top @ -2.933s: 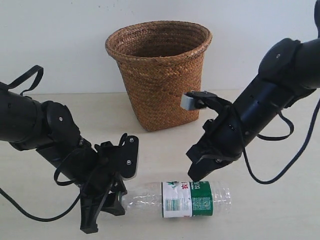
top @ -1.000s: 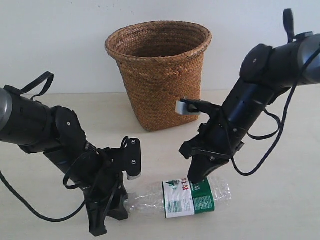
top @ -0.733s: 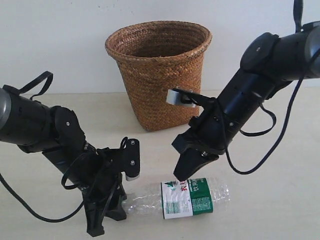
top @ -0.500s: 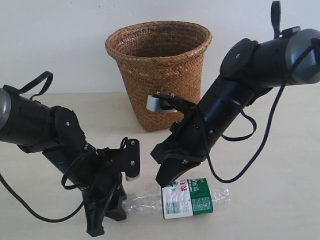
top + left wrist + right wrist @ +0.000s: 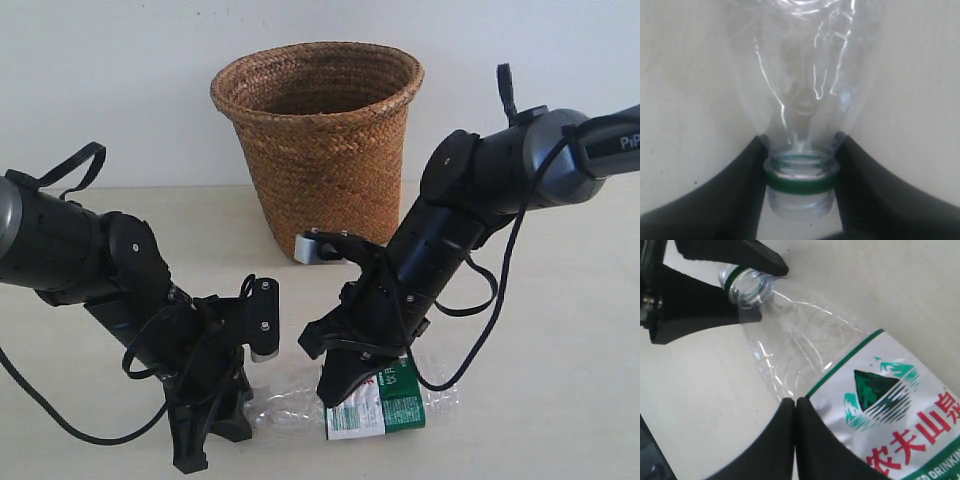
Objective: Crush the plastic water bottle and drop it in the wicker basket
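My right gripper [image 5: 332,388] had swung down, tips pressed together, onto the clear ribbed plastic water bottle [image 5: 402,400]. My left gripper [image 5: 800,150] pinched its neck. I judged crushing barely begun; the drop into the brown woven wicker basket [image 5: 320,150], at 12 o'clock, remained.

I have brought my right gripper [image 5: 337,384] across to the left and down, so its closed tips now sit on the plastic water bottle [image 5: 397,404] near its middle.

left pincer [image 5: 800,167] clamped, right pincer [image 5: 795,410] apparently closed
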